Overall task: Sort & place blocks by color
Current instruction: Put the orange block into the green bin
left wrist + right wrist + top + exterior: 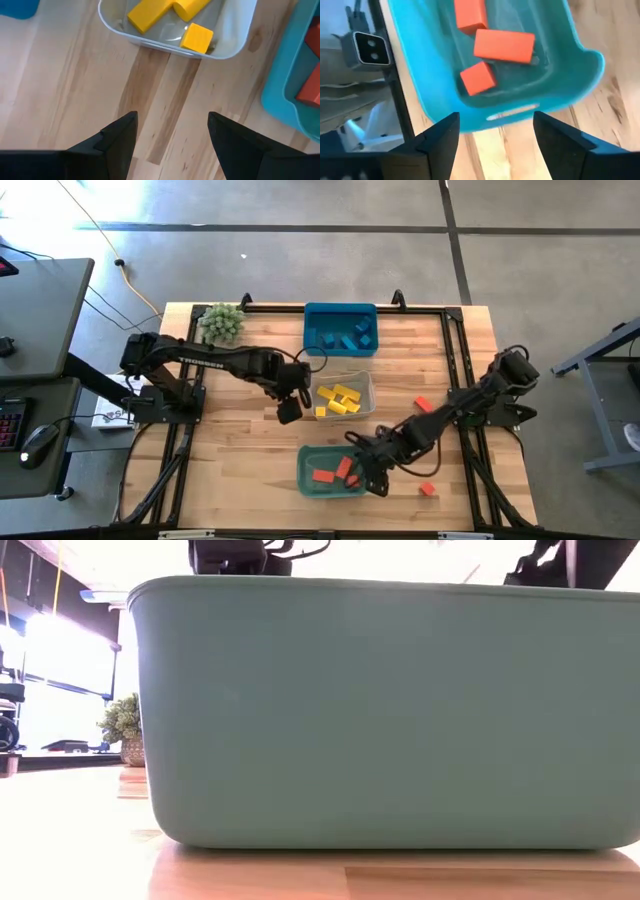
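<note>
teal bin wall (390,710), close up

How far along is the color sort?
Mostly done: blue blocks sit in the blue bin, yellow ones in the clear bin, several red in the teal bin. Right gripper is open over the teal bin, left gripper open, empty. Left: two red blocks on table.

green spiky plant ball (222,322) at table corner (175,315)
</note>
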Motion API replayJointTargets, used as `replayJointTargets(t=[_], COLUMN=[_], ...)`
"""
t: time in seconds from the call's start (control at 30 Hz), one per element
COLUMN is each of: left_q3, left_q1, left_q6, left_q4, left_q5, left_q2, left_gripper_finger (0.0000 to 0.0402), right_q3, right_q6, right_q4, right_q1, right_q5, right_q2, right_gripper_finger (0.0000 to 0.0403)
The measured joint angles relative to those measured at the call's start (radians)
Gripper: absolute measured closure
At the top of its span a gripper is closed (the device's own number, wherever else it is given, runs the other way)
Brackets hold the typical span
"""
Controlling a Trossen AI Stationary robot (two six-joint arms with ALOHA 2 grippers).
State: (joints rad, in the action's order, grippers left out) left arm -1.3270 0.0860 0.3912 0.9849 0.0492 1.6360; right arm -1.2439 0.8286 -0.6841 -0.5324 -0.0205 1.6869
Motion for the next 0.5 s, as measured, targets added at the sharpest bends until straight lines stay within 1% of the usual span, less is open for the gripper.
replayJointTargets(t=[0.1,0.27,0.5], left_q3=[0.000,0.000,0.000], left_q1=[-0.008,-0.010,-0.010], left_q6=[0.008,0.025,0.029], left_q4=[-0.001,-0.002,-0.002], left_q5=[0.001,0.001,0.001], left_q2=[0.000,0.000,0.000], left_gripper_finger=[0.0170,0.0170,0.0170], right_q3=[-0.006,-0.006,-0.002], right_q6=[0.040,0.137,0.337], right_q4=[-0.049,-0.114,-0.264], right_q1=[-0.033,-0.093,-0.186], right_q5=[0.031,0.037,0.045], right_q2=[-0.012,-0.013,-0.012], right_gripper_finger=[0.0171,0.0171,0.0171])
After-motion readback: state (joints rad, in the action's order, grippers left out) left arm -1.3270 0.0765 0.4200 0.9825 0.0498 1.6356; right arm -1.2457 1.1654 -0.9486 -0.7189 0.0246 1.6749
